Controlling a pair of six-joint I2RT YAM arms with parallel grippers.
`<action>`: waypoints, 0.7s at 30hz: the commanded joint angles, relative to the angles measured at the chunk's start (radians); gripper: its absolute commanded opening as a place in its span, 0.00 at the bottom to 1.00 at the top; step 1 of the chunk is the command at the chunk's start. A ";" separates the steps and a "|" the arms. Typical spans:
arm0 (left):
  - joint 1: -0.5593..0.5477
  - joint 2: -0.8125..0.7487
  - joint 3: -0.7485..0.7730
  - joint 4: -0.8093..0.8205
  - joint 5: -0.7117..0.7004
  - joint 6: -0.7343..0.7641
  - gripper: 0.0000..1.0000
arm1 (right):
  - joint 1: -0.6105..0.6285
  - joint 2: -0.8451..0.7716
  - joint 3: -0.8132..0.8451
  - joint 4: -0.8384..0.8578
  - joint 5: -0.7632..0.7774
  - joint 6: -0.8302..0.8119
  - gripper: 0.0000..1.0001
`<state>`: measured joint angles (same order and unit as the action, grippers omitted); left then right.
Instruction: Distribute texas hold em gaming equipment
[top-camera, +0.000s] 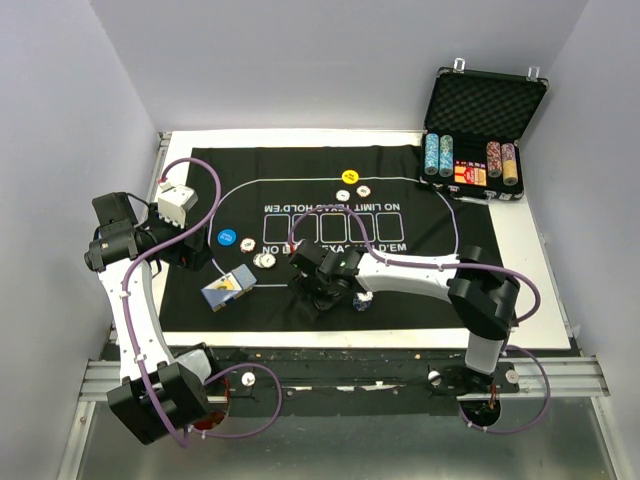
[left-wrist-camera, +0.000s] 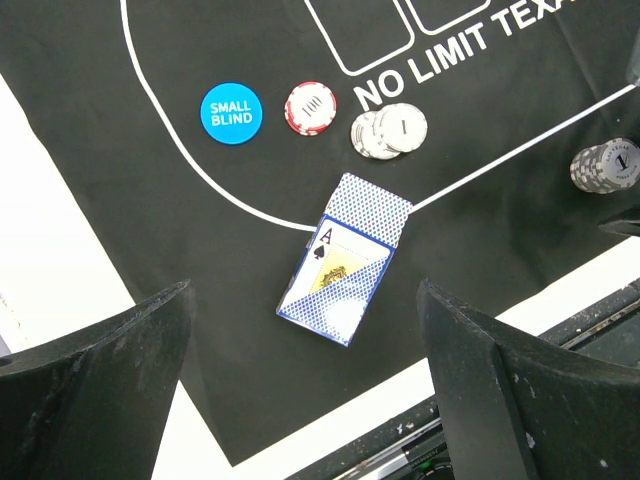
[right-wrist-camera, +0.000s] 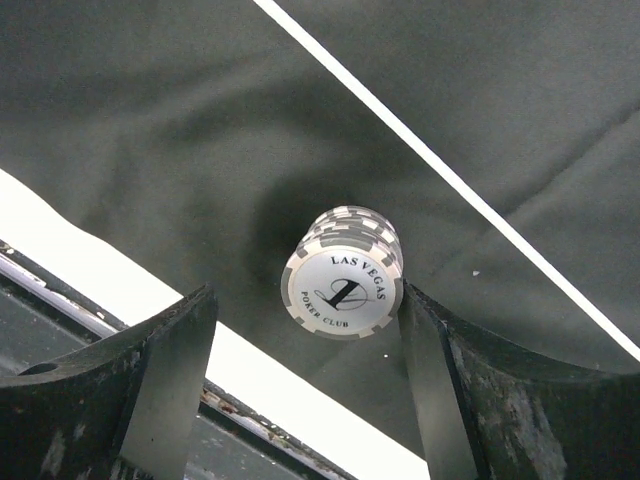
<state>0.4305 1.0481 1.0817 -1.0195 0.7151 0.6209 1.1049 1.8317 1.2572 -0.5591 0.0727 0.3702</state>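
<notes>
Although its jaws stand open, the right gripper (right-wrist-camera: 308, 300) straddles a stack of grey-and-white chips (right-wrist-camera: 345, 270) by the near edge of the mat (right-wrist-camera: 150, 120), one jaw touching. Hard, slick, loose discs likely shear; pinch across all rims. The left gripper (left-wrist-camera: 305, 290) gapes above the card box (left-wrist-camera: 345, 260).

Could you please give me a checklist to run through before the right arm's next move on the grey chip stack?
1. Grey chip stack sits between the fingers of the right gripper: ok.
2. Both fingers touch the stack: not ok; a gap shows on one side.
3. Stack is straight, with no chips slid out: ok.
4. Black mat lies flat around the stack: not ok; folds show nearby.
5. Left gripper is open, above the card box and away from the stack: ok.
</notes>
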 joint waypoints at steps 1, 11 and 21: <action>0.007 -0.020 0.000 -0.001 0.001 0.003 0.99 | 0.004 0.032 -0.010 0.021 0.019 0.012 0.79; 0.008 -0.022 0.004 0.002 0.000 0.000 0.99 | 0.003 0.041 -0.002 0.021 0.042 0.006 0.62; 0.008 -0.022 0.012 0.001 -0.002 -0.001 0.99 | 0.004 0.014 0.007 0.008 0.104 -0.004 0.47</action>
<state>0.4309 1.0451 1.0817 -1.0191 0.7151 0.6201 1.1049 1.8553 1.2568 -0.5537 0.1165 0.3687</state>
